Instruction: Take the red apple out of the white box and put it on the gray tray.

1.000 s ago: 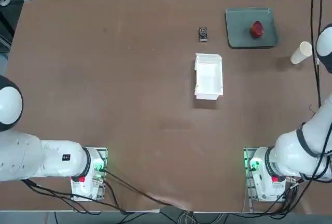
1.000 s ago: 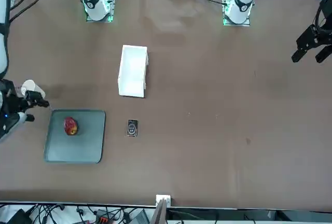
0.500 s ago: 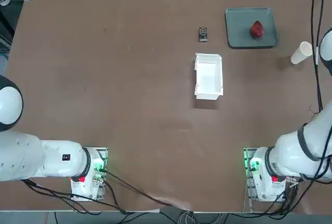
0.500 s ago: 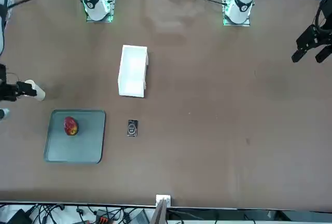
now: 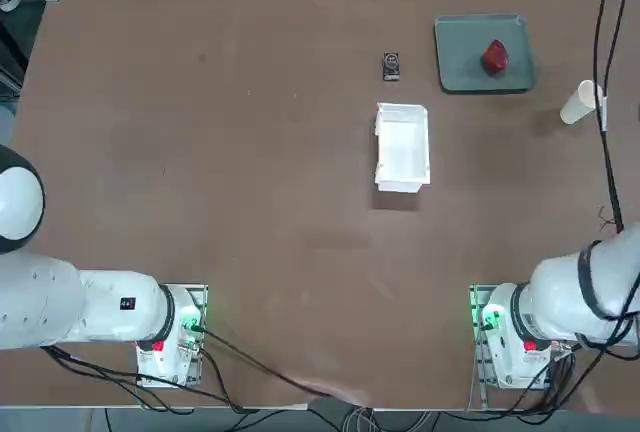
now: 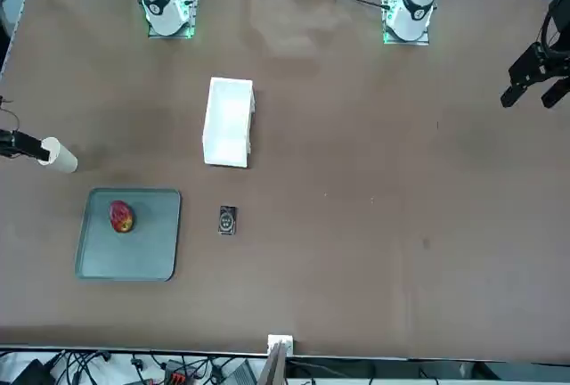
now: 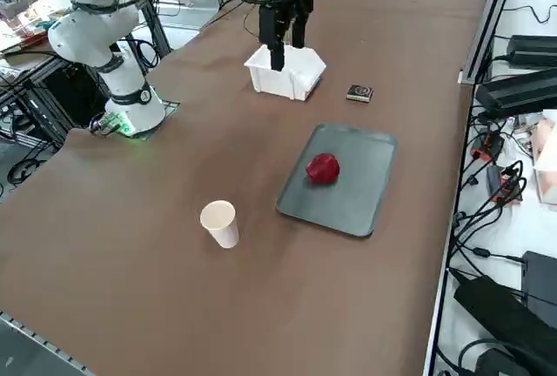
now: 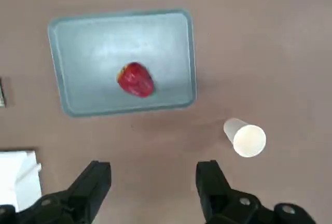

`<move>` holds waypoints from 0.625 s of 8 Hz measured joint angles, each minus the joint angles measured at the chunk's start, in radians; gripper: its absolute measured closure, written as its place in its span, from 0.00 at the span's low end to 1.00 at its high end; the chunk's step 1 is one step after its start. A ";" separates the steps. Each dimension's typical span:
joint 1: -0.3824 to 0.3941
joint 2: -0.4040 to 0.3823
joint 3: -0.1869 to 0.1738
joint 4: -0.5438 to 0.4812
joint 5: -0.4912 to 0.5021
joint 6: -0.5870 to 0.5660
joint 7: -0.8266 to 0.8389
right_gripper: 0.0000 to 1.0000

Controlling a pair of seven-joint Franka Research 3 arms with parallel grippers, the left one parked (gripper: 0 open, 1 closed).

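**Apple rests on the tray; gripper hangs empty above the table**

The red apple (image 5: 495, 56) sits on the gray tray (image 5: 462, 70), somewhat off the tray's middle, and nothing touches it. It rests on the flat floor inside the low rim, which would likely stop it if it rolled. Judged from this, the placing step looks done.

The white box (image 5: 402, 147) stands apart from the tray, nearer the arms' bases, and its inside shows only white, with no fruit in it. Its long side runs toward the far edge of the table. With the box empty and the apple on the tray, the task appears complete.

The right gripper (image 8: 153, 180) hangs high above the table, its two fingers (image 8: 93, 182) spread wide with nothing between them. The wrist view looks straight down past them onto the tray, the apple (image 8: 135, 79) and a white paper cup (image 8: 245, 138) standing upright just beyond the tray's edge. The open stance fits a hand that has no load and is clear of the tray. In the right side view the gripper (image 7: 283, 32) shows in front of the box, well above the surface.

A small dark object (image 5: 391, 65) lies on the brown table (image 5: 200, 152) beside the tray, between it and the box's far end, and plays no part in the task.
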 joint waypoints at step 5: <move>-0.009 -0.148 -0.004 -0.128 0.021 0.054 0.043 0.00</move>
